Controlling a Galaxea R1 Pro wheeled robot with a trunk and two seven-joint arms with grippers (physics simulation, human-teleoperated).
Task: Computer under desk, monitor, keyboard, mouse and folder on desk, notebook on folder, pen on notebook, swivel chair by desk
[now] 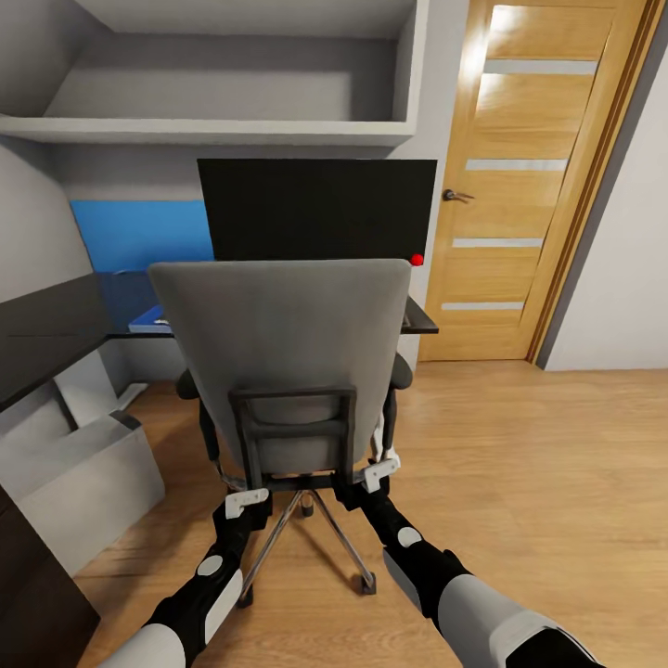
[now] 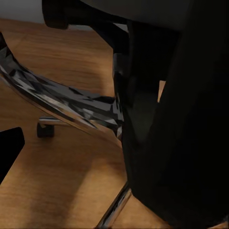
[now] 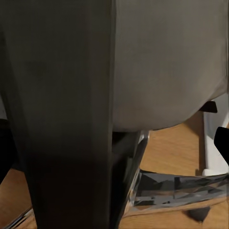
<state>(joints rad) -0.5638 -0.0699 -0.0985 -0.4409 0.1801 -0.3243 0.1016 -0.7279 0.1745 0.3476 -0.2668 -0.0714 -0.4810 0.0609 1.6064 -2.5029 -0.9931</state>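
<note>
You've got the black desk (image 1: 56,325) at mid-left of the frame, w/ the monitor (image 1: 315,209) standing on it at center and the blue folder (image 1: 151,320) lying flat just left of the chair back. The wood floor (image 1: 520,464) across the lower frame carries the swivel chair (image 1: 288,371) at center and the grey computer (image 1: 83,473) at lower left.

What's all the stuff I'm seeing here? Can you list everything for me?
swivel chair: one, grey with black back frame and chrome legs, centre, back toward the camera, pushed up to the desk.
monitor: one, black, on the desk behind the chair.
desk: one, black, L-shaped, running along the left.
folder: one, bright blue, on the desk, partly hidden by the chair.
blue panel: one, on the wall behind the desk.
computer: one, light grey, on the floor at lower left.
shelf: one, grey, above the monitor.
door: one, wooden, right.
left gripper: at the chair's lower back frame.
right gripper: same, on the right side.
</note>
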